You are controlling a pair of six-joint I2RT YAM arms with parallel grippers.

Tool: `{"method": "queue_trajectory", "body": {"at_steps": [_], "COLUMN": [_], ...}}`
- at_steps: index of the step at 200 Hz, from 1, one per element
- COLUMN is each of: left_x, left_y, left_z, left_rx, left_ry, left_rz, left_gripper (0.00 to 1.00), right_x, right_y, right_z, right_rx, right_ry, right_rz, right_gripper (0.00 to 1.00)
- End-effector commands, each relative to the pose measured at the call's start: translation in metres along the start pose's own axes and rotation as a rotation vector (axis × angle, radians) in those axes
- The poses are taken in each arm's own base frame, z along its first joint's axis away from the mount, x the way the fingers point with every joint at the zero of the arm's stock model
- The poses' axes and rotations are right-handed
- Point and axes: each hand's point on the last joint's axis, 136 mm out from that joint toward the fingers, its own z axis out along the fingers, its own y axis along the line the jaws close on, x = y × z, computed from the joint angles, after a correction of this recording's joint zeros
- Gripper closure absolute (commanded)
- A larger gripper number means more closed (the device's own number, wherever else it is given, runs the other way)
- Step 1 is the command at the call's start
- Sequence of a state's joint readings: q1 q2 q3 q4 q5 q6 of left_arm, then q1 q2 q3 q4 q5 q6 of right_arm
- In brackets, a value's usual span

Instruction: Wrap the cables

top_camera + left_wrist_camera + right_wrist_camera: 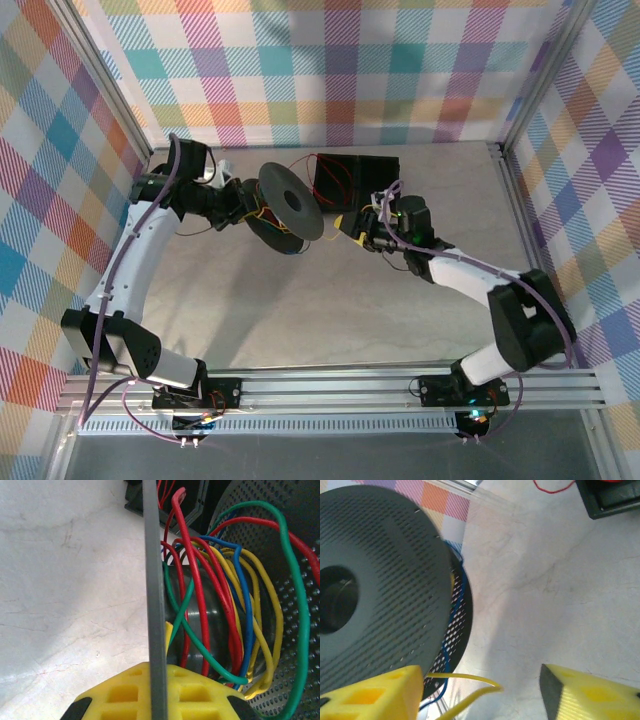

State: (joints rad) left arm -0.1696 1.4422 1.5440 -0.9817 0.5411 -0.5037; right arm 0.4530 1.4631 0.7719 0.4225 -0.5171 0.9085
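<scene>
My left gripper (243,207) is shut on the rim of a black perforated spool (290,203), held up on edge; the grey flange (154,580) runs between its yellow fingers (120,692). Red, yellow, blue and green cables (200,595) are wound loosely round the hub. My right gripper (352,228) stands open just right of the spool (380,590). A bent yellow cable end (465,676) lies loose in the gap between its fingers (375,695), not pinched.
A black box (357,176) with thin red cables (335,175) in it stands behind the spool, and its corner (610,500) is at the top right of the right wrist view. Bare tabletop (330,320) stretches in front. Checked walls enclose the table.
</scene>
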Motion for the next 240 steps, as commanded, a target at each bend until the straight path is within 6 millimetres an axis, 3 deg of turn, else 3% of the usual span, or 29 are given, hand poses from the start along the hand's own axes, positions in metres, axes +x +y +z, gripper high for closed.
{"method": "queue_trajectory", "body": {"at_steps": [1, 27, 33, 55, 87, 103, 131, 164, 184, 226, 240], "left_x": [-0.005, -0.01, -0.012, -0.02, -0.03, -0.031, -0.033, -0.034, -0.032, -0.029, -0.029], "left_y": [-0.027, -0.026, -0.026, -0.026, -0.026, -0.025, -0.024, -0.024, -0.023, -0.022, -0.02], "left_z": [-0.026, -0.027, -0.028, -0.029, -0.029, -0.027, -0.023, -0.019, -0.02, -0.018, -0.018], "left_rx": [0.062, 0.05, 0.045, 0.035, 0.033, 0.028, 0.027, 0.033, 0.036, 0.037, 0.031], "left_ry": [-0.072, -0.093, -0.103, -0.134, -0.161, -0.157, -0.154, -0.145, -0.144, -0.136, -0.137], "left_rz": [0.086, 0.073, 0.07, 0.047, 0.024, 0.02, 0.015, 0.014, 0.017, 0.019, 0.019], "left_gripper": [1.0, 1.0, 1.0, 1.0, 1.0, 1.0, 1.0, 1.0, 1.0, 1.0, 1.0], "right_x": [0.004, 0.009, 0.011, 0.022, 0.033, 0.035, 0.038, 0.035, 0.026, 0.012, 0.012], "right_y": [0.009, 0.019, 0.019, 0.019, -0.008, -0.004, 0.012, 0.055, 0.07, 0.091, 0.086], "right_z": [-0.013, -0.026, -0.029, -0.038, -0.057, -0.066, -0.078, -0.083, -0.087, -0.084, -0.083], "right_rx": [0.012, 0.012, 0.018, 0.067, 0.228, 0.21, 0.161, 0.023, -0.015, -0.048, -0.001], "right_ry": [-0.013, -0.04, -0.049, -0.067, -0.133, -0.158, -0.162, -0.143, -0.189, -0.201, -0.179], "right_rz": [-0.028, -0.011, -0.004, 0.007, 0.062, 0.049, -0.014, -0.195, -0.246, -0.212, -0.202], "right_gripper": [0.27, 0.09, 0.0, 0.01, 0.01, 0.01, 0.01, 0.01, 0.01, 0.05, 0.08]}}
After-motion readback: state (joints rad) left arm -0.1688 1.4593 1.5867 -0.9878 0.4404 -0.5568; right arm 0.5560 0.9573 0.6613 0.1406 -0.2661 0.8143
